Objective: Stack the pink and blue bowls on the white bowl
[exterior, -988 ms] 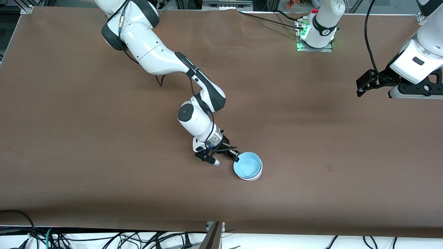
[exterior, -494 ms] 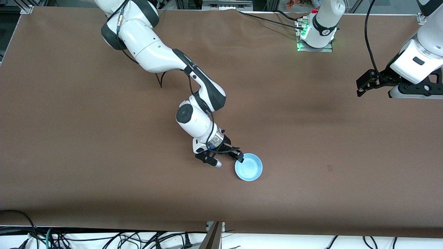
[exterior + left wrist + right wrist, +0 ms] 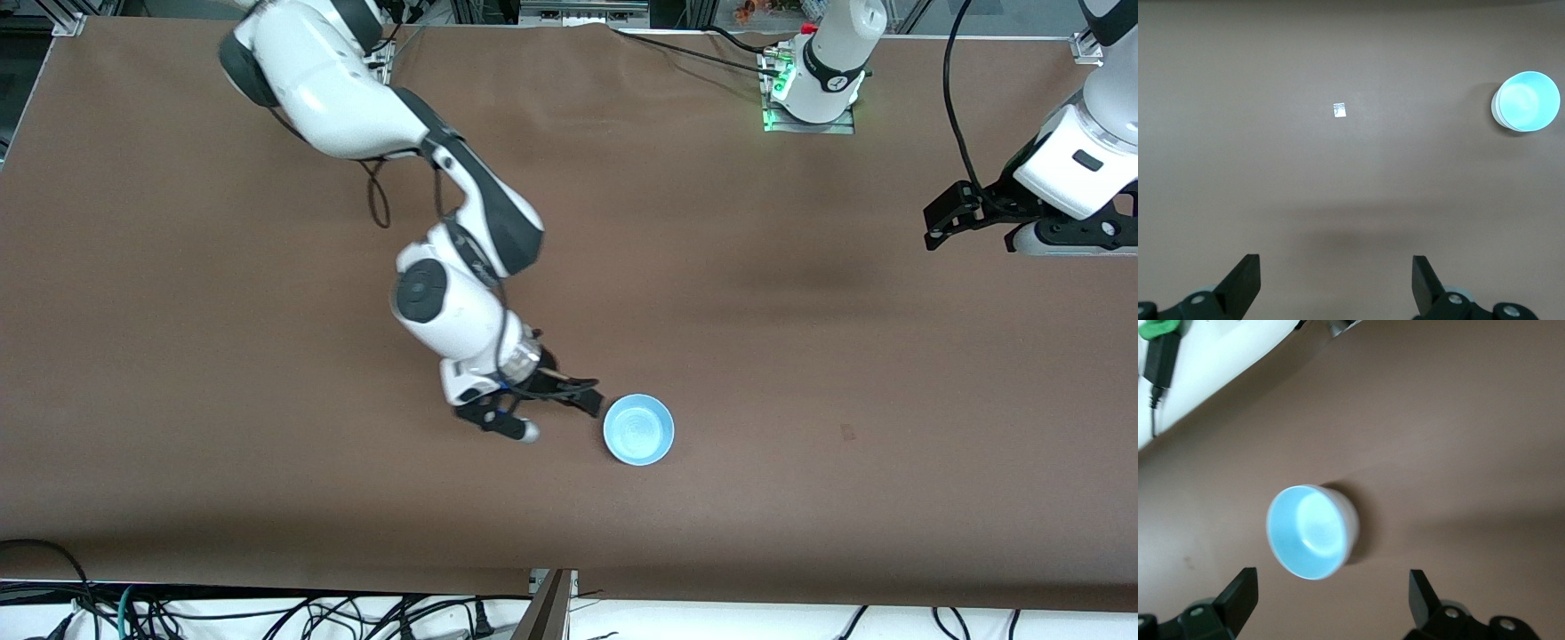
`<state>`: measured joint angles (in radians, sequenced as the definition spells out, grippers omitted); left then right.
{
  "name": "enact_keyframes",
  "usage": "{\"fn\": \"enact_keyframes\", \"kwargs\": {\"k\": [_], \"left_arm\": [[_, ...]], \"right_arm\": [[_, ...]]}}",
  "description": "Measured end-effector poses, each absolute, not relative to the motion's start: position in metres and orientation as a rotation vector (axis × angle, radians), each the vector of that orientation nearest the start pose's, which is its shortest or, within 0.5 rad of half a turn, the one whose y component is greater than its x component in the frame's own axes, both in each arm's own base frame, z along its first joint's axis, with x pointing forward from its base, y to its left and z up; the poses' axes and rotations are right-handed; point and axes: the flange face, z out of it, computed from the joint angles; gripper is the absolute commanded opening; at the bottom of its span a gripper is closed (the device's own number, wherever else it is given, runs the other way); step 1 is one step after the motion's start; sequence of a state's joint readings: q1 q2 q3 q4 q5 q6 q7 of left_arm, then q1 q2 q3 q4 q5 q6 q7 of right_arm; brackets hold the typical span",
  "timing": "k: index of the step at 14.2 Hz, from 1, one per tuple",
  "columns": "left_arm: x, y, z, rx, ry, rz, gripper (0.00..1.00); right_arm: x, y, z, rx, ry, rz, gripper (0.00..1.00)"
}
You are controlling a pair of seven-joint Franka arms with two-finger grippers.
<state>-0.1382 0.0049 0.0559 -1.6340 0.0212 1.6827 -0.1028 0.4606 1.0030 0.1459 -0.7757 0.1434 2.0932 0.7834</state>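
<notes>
Even light, soft shadows, wrist blur.

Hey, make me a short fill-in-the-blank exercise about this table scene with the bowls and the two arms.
1. The bowl on top of the stack is ____ in color.
2. The right gripper is beside the stack with its fingers ____.
3. The left gripper waits over the ____ arm's end of the brown table.

Missing words: blue; open; left

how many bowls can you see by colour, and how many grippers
blue bowl: 1, on top of the stack
white bowl: 1, only its side shows under the blue
pink bowl: 0 visible
grippers: 2, left gripper, right gripper
total: 4
</notes>
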Motion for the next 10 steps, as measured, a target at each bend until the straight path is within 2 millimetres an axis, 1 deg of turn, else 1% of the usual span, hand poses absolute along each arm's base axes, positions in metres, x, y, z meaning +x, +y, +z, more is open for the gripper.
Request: {"fn": "enact_keyframes", "kwargs": {"k": [1,3,4,5,6,8,9,10], "left_arm": [[0.565,-0.040,0.600,-3.123,-0.043,-0.068,1.00],[0.569,-0.029,0.597,-3.121,-0.076,-0.066,1.00],[0.574,-0.019,0.594,-3.122,-0.108,-0.065,1.00],[0.579,-0.007,0.592,-3.141,-0.150,-0.066,1.00],[0.585,0.004,0.588,-3.172,-0.195,-0.057,1.00],[0.599,0.019,0.567,-3.201,-0.248,-0.010,1.00],[0.606,0.022,0.558,-3.204,-0.258,0.001,1.00],[0.611,0.021,0.553,-3.204,-0.258,-0.006,1.00]], "right_arm": [[0.709,0.392,0.384,-2.775,0.372,-0.083,1.00],[0.714,0.324,0.419,-2.879,0.250,0.023,1.00],[0.713,0.293,0.438,-2.921,0.203,0.063,1.00],[0.708,0.266,0.458,-2.962,0.152,0.098,1.00],[0.699,0.244,0.476,-2.995,0.102,0.122,1.00],[0.675,0.209,0.506,-3.037,0.027,0.143,1.00],[0.661,0.190,0.517,-3.052,-0.002,0.155,1.00],[0.643,0.167,0.528,-3.070,-0.027,0.168,1.00]]}}
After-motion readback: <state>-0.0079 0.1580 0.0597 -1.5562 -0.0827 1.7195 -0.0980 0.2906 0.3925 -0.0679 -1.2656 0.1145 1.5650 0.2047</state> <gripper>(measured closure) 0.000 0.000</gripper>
